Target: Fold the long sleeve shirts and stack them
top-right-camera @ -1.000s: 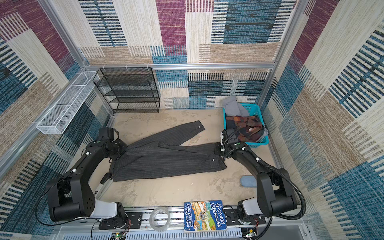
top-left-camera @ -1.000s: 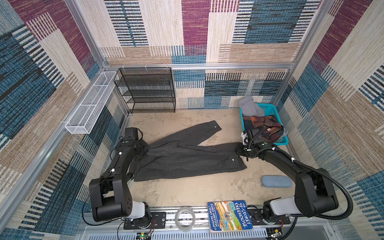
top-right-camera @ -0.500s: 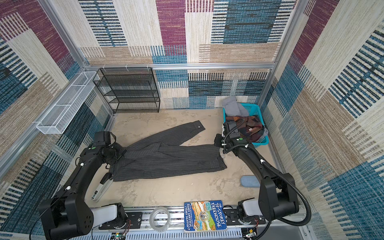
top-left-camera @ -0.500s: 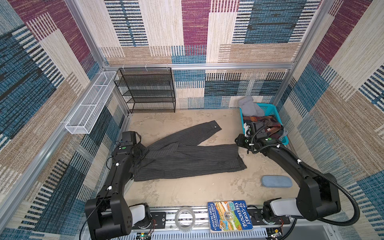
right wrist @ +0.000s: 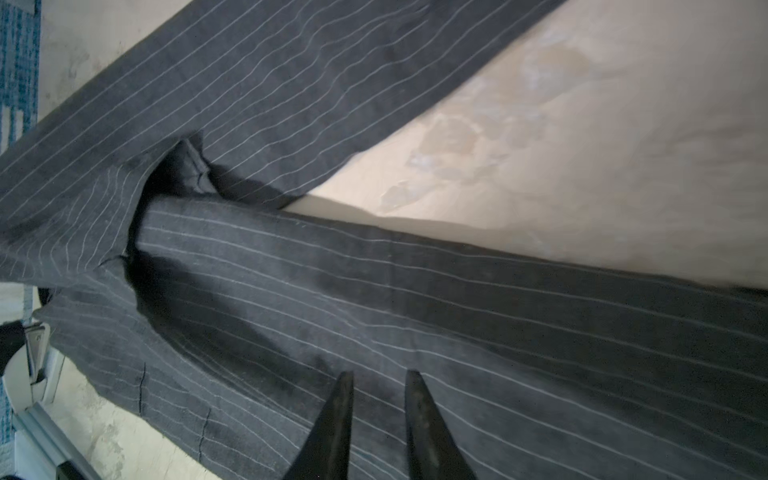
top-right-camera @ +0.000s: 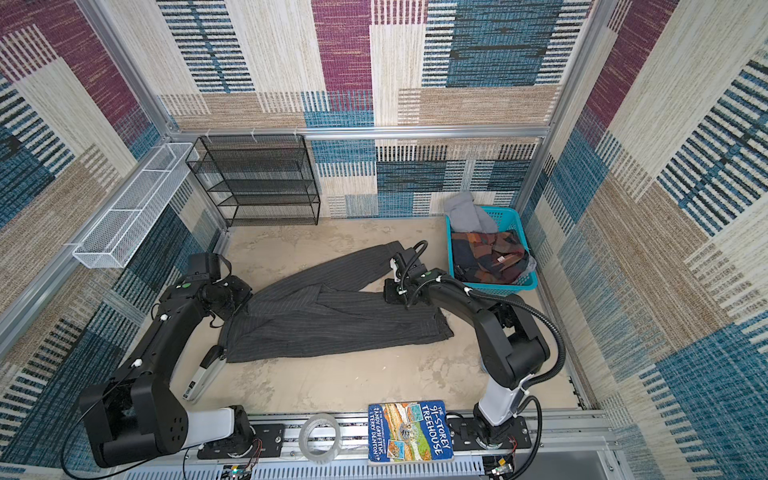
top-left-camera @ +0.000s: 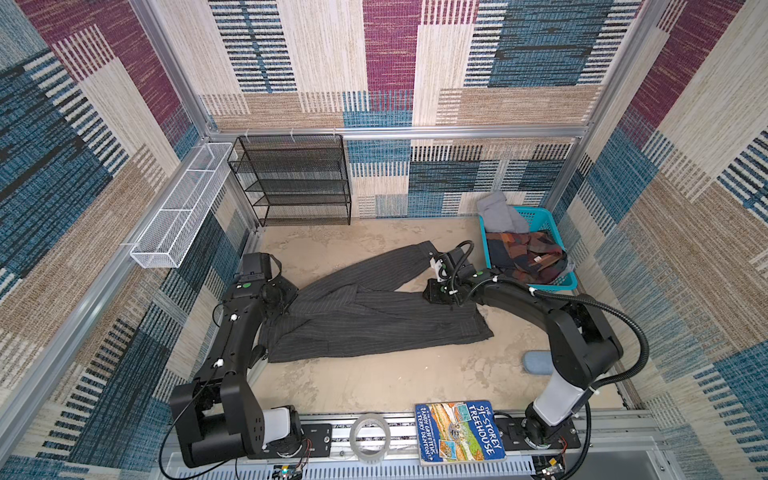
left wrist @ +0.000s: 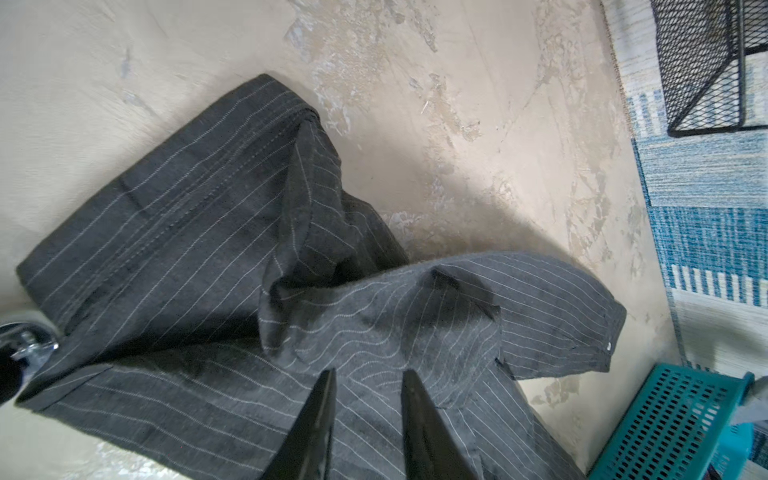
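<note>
The long sleeve shirt [top-left-camera: 374,328], charcoal with thin pale pinstripes, lies spread flat across the middle of the table in both top views [top-right-camera: 324,328]. One sleeve [top-left-camera: 374,270] angles toward the back right. My left gripper [top-left-camera: 292,297] hovers at the shirt's left end. In the left wrist view its jaws [left wrist: 370,374] stand slightly apart over rumpled cloth, holding nothing. My right gripper [top-left-camera: 430,296] is over the shirt's upper right edge. Its jaws [right wrist: 380,374] are also slightly apart, with flat striped cloth [right wrist: 457,316] showing between them.
A teal basket [top-left-camera: 569,284] at the back right holds patterned clothes and a grey garment [top-left-camera: 496,212]. A black mesh shelf [top-left-camera: 299,183] stands at the back and a white wire basket [top-left-camera: 183,208] hangs on the left wall. A book [top-left-camera: 457,432], tape roll [top-left-camera: 370,436] and a blue-grey pad [top-left-camera: 538,361] lie near the front.
My right gripper has moved left from the shirt's right end to above its upper edge. The left arm has shifted slightly. The shirt lies much as before.
</note>
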Robot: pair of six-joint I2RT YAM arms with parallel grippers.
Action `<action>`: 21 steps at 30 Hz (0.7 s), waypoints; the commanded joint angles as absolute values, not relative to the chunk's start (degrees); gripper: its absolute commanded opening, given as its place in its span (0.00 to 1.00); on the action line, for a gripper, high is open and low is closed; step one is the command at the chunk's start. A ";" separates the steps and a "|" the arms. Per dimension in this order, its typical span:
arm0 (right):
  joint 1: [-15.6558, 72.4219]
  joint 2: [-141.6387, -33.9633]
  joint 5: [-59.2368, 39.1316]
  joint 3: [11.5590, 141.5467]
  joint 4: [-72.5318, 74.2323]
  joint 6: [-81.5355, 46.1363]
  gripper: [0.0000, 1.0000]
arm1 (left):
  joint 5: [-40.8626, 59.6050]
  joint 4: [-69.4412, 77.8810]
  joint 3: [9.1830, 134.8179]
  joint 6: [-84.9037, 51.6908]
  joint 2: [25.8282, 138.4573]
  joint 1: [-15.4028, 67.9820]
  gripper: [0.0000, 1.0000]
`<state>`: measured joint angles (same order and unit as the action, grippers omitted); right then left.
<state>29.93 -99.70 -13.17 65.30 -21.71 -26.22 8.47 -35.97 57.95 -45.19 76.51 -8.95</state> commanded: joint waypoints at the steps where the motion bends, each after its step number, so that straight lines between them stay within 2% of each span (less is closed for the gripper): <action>1: 30.82 -100.94 -14.08 65.36 -19.00 -27.95 0.25 | 12.35 -31.25 56.31 -46.04 78.33 -8.88 0.31; 6: 30.87 -99.82 -12.37 61.11 -19.79 -29.09 0.23 | 14.67 -25.60 53.58 -47.67 83.55 -7.21 0.30; 11: 30.72 -97.75 -8.92 56.29 -20.42 -29.45 0.23 | 12.49 -24.12 51.80 -48.21 86.76 -6.68 0.29; 18: 29.26 -99.94 -6.72 53.35 -19.06 -30.17 0.22 | 8.96 -26.91 49.08 -48.43 86.10 -6.74 0.28; 21: 28.97 -100.56 -4.03 54.42 -20.87 -29.85 0.22 | 8.03 -28.65 48.80 -48.00 85.70 -7.16 0.31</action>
